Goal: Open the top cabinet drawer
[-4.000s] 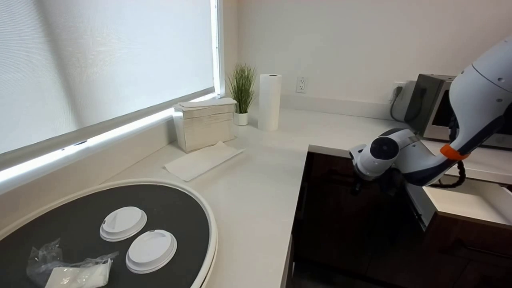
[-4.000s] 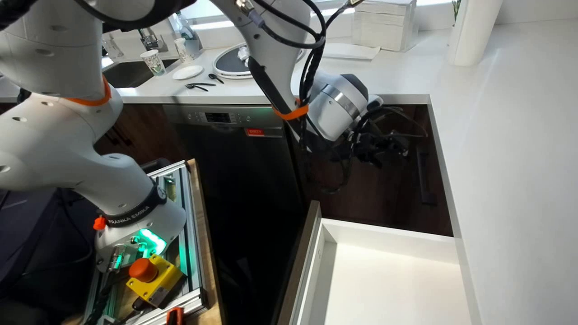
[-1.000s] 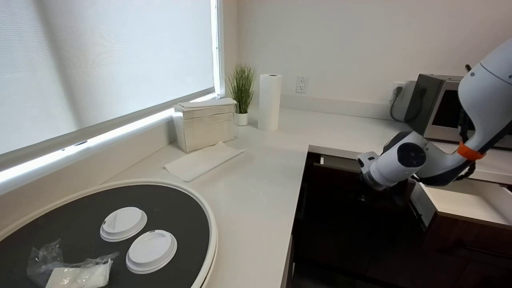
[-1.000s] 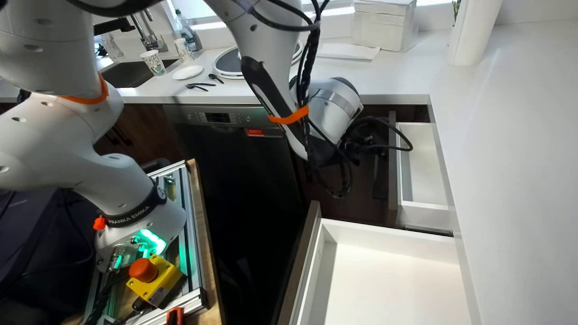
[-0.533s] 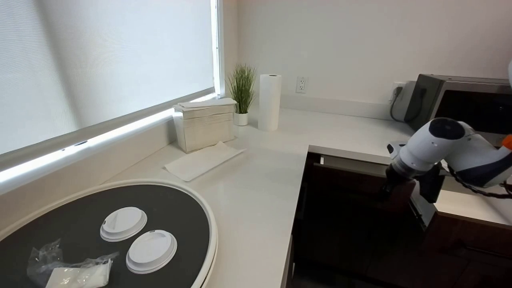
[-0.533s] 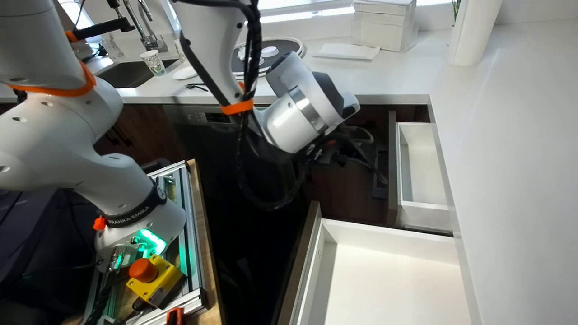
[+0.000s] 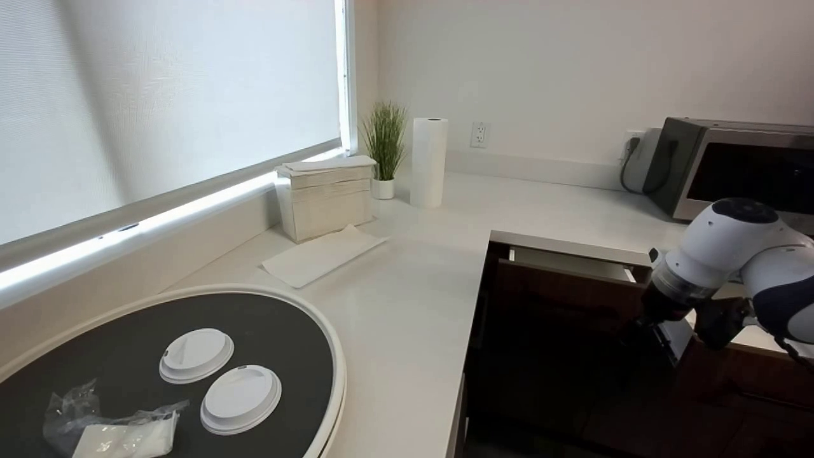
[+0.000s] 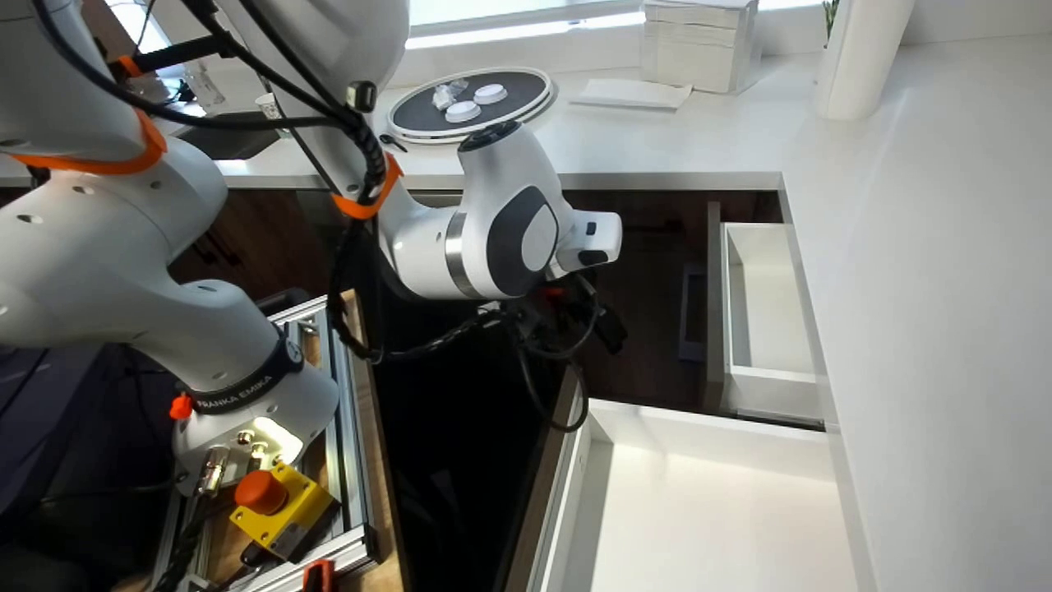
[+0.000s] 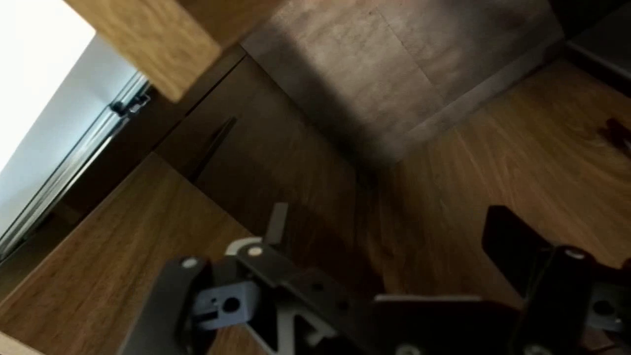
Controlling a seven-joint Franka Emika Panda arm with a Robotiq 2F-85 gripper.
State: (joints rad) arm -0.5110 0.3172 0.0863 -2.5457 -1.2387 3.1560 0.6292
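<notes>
The arm [image 8: 509, 238]: It reaches in from the left in an exterior view. It is the only arm, so no other one is nearer.

The gripper [image 9: 388, 222]: Its two fingers are wide apart in the wrist view, and it holds nothing. It is out in front of the top drawer [image 8: 768, 300], near it but apart.

The handle [image 8: 685, 316]: It is on the front of the top drawer, to the right of the gripper in an exterior view. If the drawer needs more pulling, I think the gripper must go right, to this.

The big drawer [image 8: 715, 510]: It is next to the top drawer and sticks out further. I think it is not the one to open.

The top drawer: It is in the corner, part way out, white inside. Its long brown front [image 7: 559, 289] lies left and a bit up from the gripper in an exterior view. The long side runs across the gripper's way. I think the job is only partly done.

The bench [image 8: 937, 247]: It is white and hides the back of both drawers.
</notes>
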